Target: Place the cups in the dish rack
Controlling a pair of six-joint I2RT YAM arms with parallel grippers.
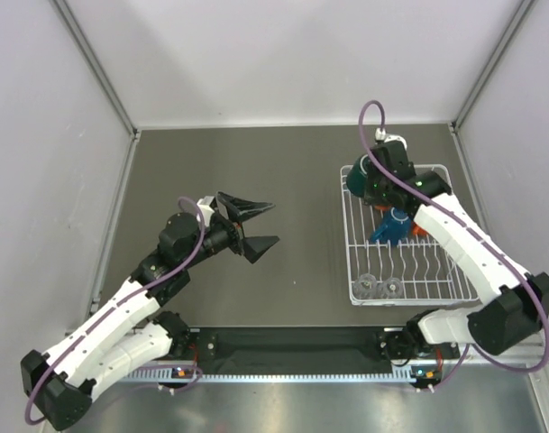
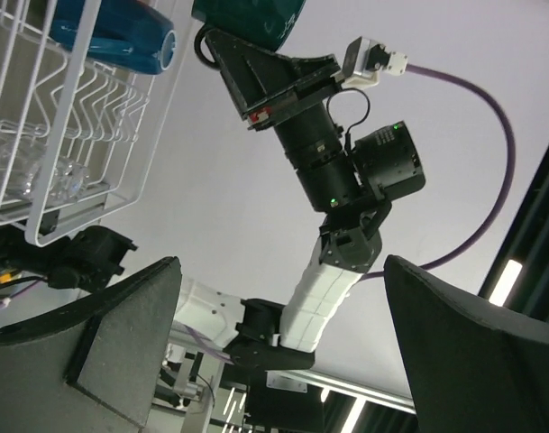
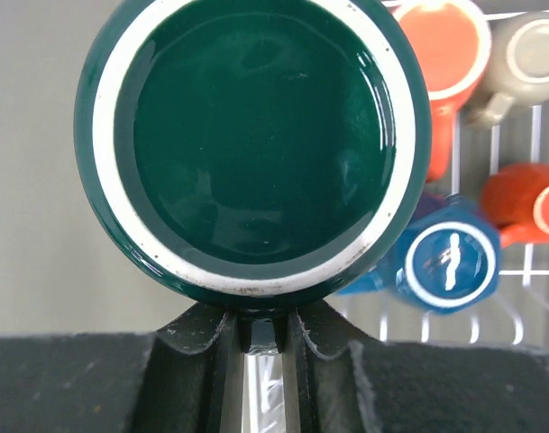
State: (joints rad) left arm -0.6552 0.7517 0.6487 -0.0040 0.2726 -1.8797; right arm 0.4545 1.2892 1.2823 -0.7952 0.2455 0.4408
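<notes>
My right gripper [image 1: 371, 180] [image 3: 260, 327] is shut on the handle of the dark green cup [image 1: 355, 179] [image 3: 256, 144]. It holds the cup over the far left corner of the white wire dish rack [image 1: 409, 293] [image 3: 526, 302], the cup's base facing the wrist camera. In the rack lie a blue mug [image 1: 391, 225] [image 3: 450, 263], an orange mug [image 3: 441, 50], a beige mug [image 3: 526, 63], a tiny orange cup [image 3: 517, 200] and two clear glasses [image 1: 380, 287]. My left gripper [image 1: 274, 224] [image 2: 283, 347] stands open and empty over the table's middle, aimed at the rack [image 2: 94, 135].
Grey side walls enclose the dark table [image 1: 283, 162]. The rack sits at the right, near the right wall. My arm bases and a black rail [image 1: 292, 343] run along the near edge.
</notes>
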